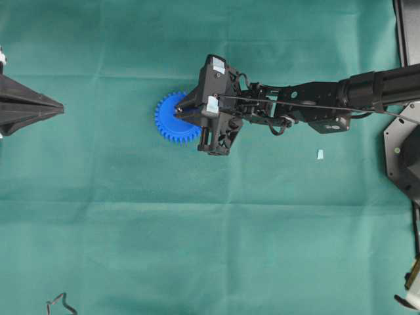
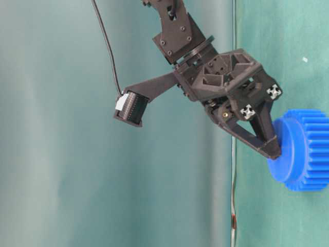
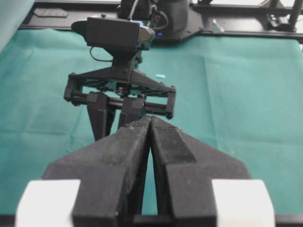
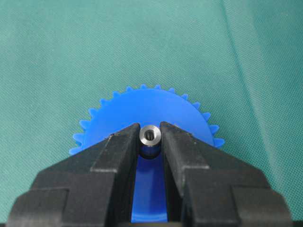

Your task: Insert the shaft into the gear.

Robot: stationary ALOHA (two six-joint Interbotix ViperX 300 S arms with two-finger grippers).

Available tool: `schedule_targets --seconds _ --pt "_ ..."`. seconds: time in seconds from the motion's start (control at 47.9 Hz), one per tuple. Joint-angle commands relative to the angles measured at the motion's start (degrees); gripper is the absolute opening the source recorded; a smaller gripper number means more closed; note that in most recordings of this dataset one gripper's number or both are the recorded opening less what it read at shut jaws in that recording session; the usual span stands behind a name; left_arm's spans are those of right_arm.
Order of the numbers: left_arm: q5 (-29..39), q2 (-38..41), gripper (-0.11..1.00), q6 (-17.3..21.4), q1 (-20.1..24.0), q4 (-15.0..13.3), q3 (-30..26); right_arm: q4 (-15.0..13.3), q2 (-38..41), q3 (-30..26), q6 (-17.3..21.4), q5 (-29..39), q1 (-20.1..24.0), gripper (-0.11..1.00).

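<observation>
The blue gear (image 1: 169, 118) lies flat on the green cloth, and its toothed rim (image 4: 142, 101) spreads out beyond the right gripper's tips. My right gripper (image 4: 150, 134) points down at the gear's middle and is shut on the shaft (image 4: 150, 135), a small silver pin seen end-on between the two fingertips. The pin stands upright over the gear's centre, whose hole is hidden beneath it. From table level the fingertips (image 2: 272, 149) touch the gear's raised hub (image 2: 288, 159). My left gripper (image 3: 150, 119) is shut with nothing in it and is held above the table's left edge (image 1: 56, 108).
A small pale scrap (image 1: 320, 155) lies on the cloth in front of the right arm. A bent black wire piece (image 1: 60, 304) sits near the front left corner. Black frames (image 1: 407, 151) stand along the right edge.
</observation>
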Motion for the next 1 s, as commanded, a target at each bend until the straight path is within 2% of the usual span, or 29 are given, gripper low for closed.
schedule_targets --seconds 0.0,0.188,0.23,0.418,0.501,0.648,0.982 --pt "-0.3 0.4 0.0 -0.1 0.1 0.2 -1.3 0.2 -0.6 -0.4 0.1 -0.4 -0.2 0.18" --pt "-0.3 0.4 0.0 -0.1 0.2 0.2 -1.3 0.2 -0.6 -0.4 0.1 -0.4 -0.1 0.19" --pt "-0.3 0.4 0.0 -0.1 0.1 0.2 -1.3 0.2 -0.6 -0.4 0.2 -0.5 -0.2 0.22" --pt "0.0 0.4 0.0 -0.1 0.1 0.2 -1.3 0.5 -0.9 -0.4 0.3 -0.5 -0.5 0.77" --pt "0.0 0.4 0.0 -0.1 0.2 0.2 -1.3 0.8 -1.6 -0.4 0.3 -0.5 -0.6 0.92" --pt "0.0 0.4 0.0 -0.1 0.1 0.2 -1.3 0.7 -4.8 -0.3 0.1 0.4 -0.6 0.86" --pt "0.1 0.4 0.0 -0.1 0.1 0.1 -1.4 -0.4 -17.5 2.8 -0.5 2.5 -0.6 0.86"
